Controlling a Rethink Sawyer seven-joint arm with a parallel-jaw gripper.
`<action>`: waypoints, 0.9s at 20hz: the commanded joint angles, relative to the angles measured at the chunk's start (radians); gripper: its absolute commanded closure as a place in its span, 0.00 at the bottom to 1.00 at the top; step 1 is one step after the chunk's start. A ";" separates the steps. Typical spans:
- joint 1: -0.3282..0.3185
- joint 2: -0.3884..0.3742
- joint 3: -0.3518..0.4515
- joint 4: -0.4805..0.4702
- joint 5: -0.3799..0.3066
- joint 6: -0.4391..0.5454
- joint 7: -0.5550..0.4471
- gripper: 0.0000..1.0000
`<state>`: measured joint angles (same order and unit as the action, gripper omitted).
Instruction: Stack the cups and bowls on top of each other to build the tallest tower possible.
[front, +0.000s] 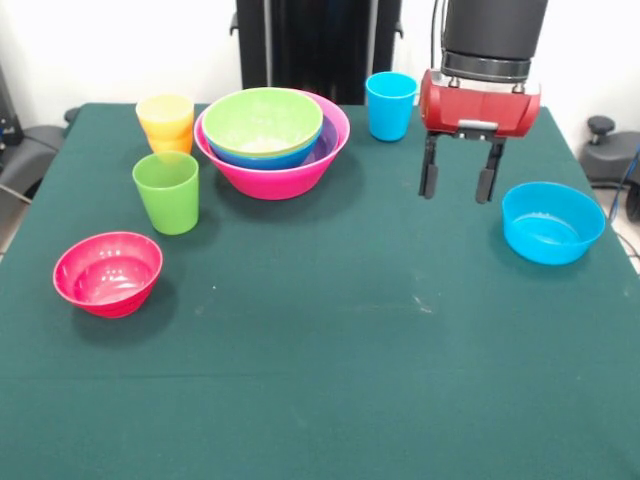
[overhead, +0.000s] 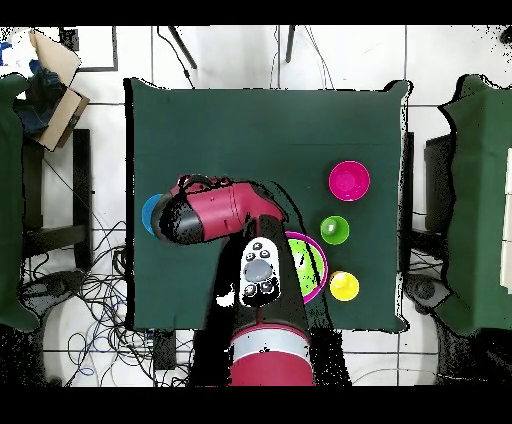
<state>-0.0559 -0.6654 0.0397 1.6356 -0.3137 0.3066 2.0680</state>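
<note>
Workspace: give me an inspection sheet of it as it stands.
Surface: table under a dark green cloth.
Job's things: nested bowls, light green over blue inside pink; yellow cup on an orange one; green cup; blue cup; red-pink bowl and light blue bowl standing alone.
Clutter: nothing seen.
Gripper: gripper open, empty, hanging above the cloth beside the light blue bowl.
Cables: loose wires on the floor.
Surroundings: cardboard box, tiled floor.
</note>
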 joint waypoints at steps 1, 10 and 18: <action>-0.011 0.027 0.117 0.123 -0.124 0.027 -0.123 0.00; -0.029 0.211 0.122 0.007 -0.236 -0.094 -0.086 0.00; 0.065 0.394 -0.009 -0.156 -0.309 -0.172 0.001 0.00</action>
<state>-0.0311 -0.4383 0.0335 1.6194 -0.5151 0.2353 2.0680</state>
